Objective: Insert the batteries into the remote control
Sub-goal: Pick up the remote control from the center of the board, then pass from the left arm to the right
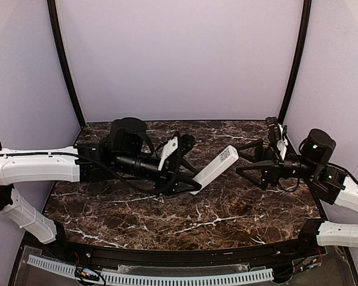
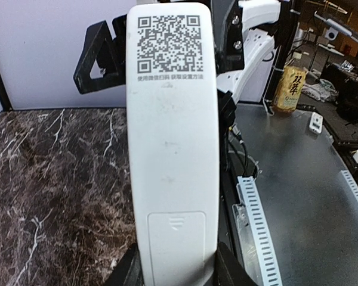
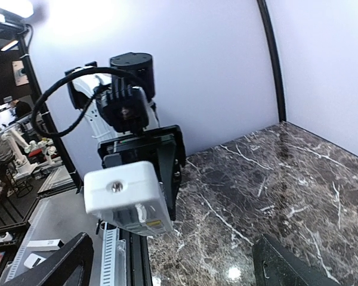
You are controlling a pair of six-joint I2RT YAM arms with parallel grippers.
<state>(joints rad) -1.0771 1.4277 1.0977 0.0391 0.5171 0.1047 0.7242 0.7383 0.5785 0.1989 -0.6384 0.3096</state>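
Note:
My left gripper [image 1: 193,180] is shut on the lower end of the remote control [image 1: 216,167], a slim white bar held above the table and slanting up to the right. In the left wrist view the remote [image 2: 170,131] shows its back, with a QR code at the far end and the battery cover [image 2: 178,235] in place between my fingers [image 2: 230,271]. My right gripper [image 1: 246,159] is open and empty just right of the remote's tip, apart from it. In the right wrist view the remote's end [image 3: 124,192] points at the camera. The batteries are out of view.
The dark marble table [image 1: 227,220] is walled in by lilac panels with black corner posts [image 1: 64,65]. A slotted white cable tray [image 1: 167,277] runs along the near edge. Benches and clutter lie off the table in the left wrist view [image 2: 310,119].

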